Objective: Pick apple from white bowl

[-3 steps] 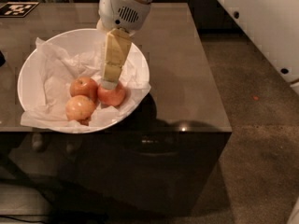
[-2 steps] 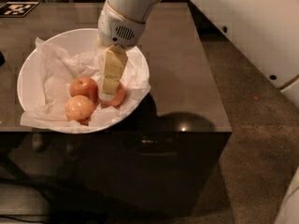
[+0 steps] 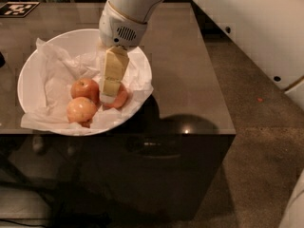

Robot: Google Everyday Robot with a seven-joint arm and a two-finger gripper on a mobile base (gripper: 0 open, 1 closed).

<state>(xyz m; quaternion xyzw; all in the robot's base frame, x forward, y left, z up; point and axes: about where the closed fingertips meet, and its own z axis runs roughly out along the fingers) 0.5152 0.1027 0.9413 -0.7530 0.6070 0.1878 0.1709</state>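
The white bowl (image 3: 33, 75), lined with crumpled white paper, stands on the left of the dark table. Three apples lie in its near part. The red-orange apple (image 3: 121, 99) is the right one and is partly hidden behind my gripper. My gripper (image 3: 108, 97) reaches down into the bowl from above, its cream-coloured tip right at this apple's left side. A duller red apple (image 3: 84, 88) lies just to the left, and a paler yellow-pink apple (image 3: 80, 110) lies in front of that one.
The dark glossy table (image 3: 185, 80) has its front edge just below the bowl and its right edge well right of the middle of the view. A black-and-white marker (image 3: 19, 8) lies at the back left. The robot's white body (image 3: 256, 37) fills the upper right.
My gripper has come down a little from just above the red-orange apple. The arm has swung further into view on the right. The apples have not moved.
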